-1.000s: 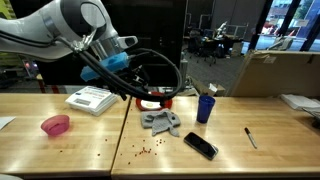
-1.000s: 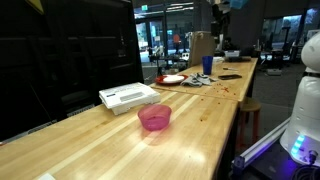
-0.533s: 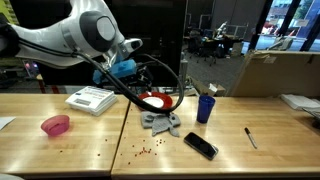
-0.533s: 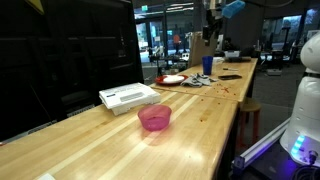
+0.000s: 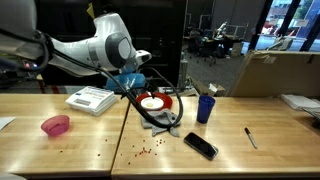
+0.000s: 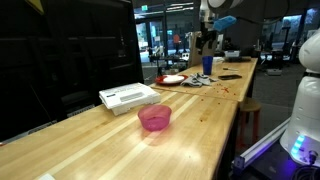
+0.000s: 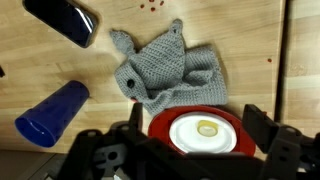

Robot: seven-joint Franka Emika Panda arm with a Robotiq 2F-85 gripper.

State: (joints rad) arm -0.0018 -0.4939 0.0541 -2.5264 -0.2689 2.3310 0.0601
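Along the bottom edge of the wrist view, the gripper (image 7: 190, 138) is hanging with its jaws spread wide, one dark finger showing at lower left and the other at lower right, and nothing is sitting clamped between them. Directly between the two fingers, at lower centre of the frame, a red plate (image 7: 160, 124) is lying flat on the wooden table (image 7: 260, 50), carrying a white disc (image 7: 203, 136) with a small pale ring at its middle. The fingers are not touching the plate. Just above the plate, a crumpled grey knitted cloth (image 7: 165, 70) is lying against its upper rim and spreading toward the centre of the frame. At the left edge, a blue cup (image 7: 50, 112) is showing, near the cloth but apart from it. In the upper left corner a black phone (image 7: 62, 18) is lying flat, with red crumbs (image 7: 152, 6) scattered at the top edge. In an exterior view, a pink bowl (image 5: 56, 125) and a white box (image 5: 90, 99) are resting well apart at the left, and a pen (image 5: 250, 137) is lying at the right.
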